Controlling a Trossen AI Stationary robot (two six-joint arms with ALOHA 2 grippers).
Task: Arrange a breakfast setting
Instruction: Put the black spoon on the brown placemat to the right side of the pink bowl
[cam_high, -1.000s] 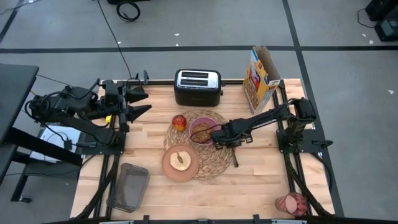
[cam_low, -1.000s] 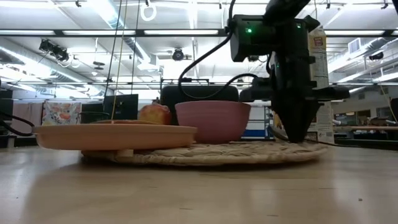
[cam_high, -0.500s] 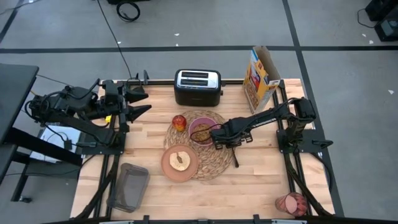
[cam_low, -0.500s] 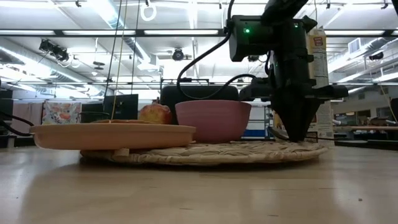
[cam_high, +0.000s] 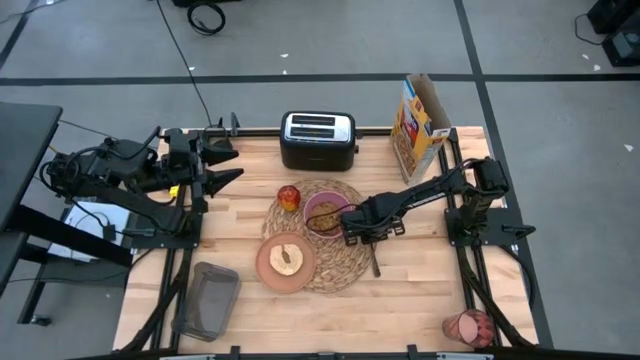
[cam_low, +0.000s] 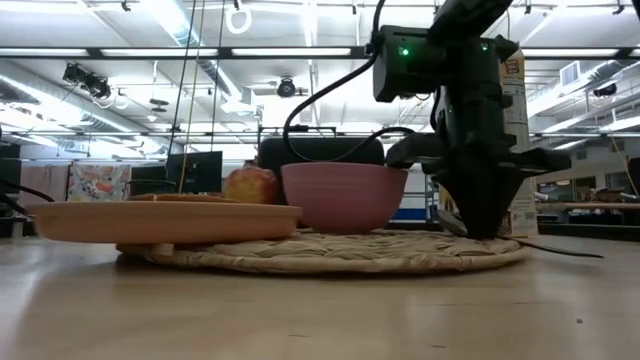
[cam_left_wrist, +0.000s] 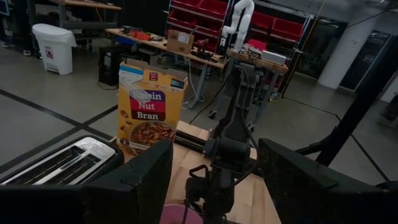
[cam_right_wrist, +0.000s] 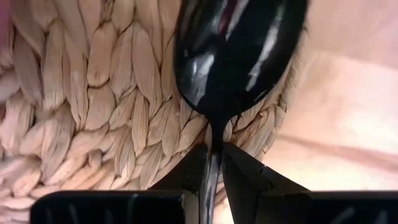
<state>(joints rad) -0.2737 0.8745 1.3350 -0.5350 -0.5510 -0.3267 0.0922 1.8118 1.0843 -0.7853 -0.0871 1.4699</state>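
While the right gripper (cam_right_wrist: 213, 167) pinches the spoon (cam_right_wrist: 233, 59) — its handle's visible.

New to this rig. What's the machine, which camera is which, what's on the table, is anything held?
Two dark robot arms work at a wooden table. One camera looks straight down, one sits level with the tabletop, and one rides on each wrist.

A straw placemat carries a pink bowl, a red apple and part of a plate with food. Behind stand a black toaster and a cereal box. A pink tumbler and a dark tray sit near the front edge.

The right hand grips the handle of a black spoon lying on the placemat. The left hand waits open at the table's left, holding nothing.
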